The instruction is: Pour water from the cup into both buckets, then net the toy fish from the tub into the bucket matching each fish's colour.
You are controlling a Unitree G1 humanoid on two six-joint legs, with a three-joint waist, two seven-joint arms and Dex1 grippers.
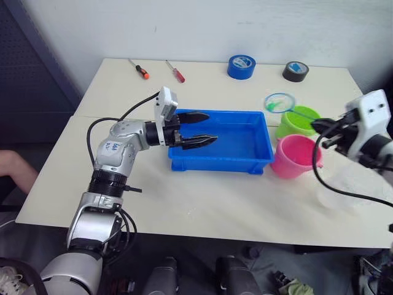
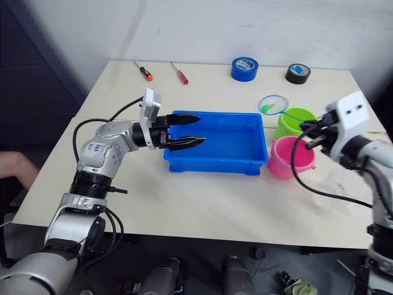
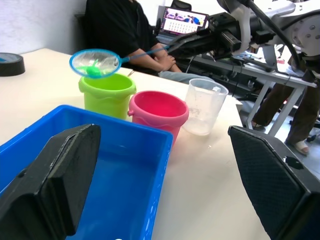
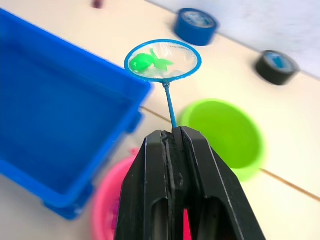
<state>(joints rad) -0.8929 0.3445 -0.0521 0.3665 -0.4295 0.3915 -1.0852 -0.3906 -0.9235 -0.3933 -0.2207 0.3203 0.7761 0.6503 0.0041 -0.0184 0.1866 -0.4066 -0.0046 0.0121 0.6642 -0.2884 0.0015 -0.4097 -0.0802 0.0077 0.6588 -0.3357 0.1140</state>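
Green fish [image 4: 148, 61] sits in the net [image 4: 162, 60], pinched by your right hand [image 4: 174, 134], just short of the green bucket [image 4: 223, 135]. Carry it over the rim, then tip. Left hand [image 1: 198, 128] hangs spread above the tub [image 1: 258, 151].

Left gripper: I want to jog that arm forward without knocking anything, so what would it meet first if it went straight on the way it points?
What it would meet first is unclear: the left gripper hangs open over the tub, pointing along it. It is high enough to clear the tub's rim.
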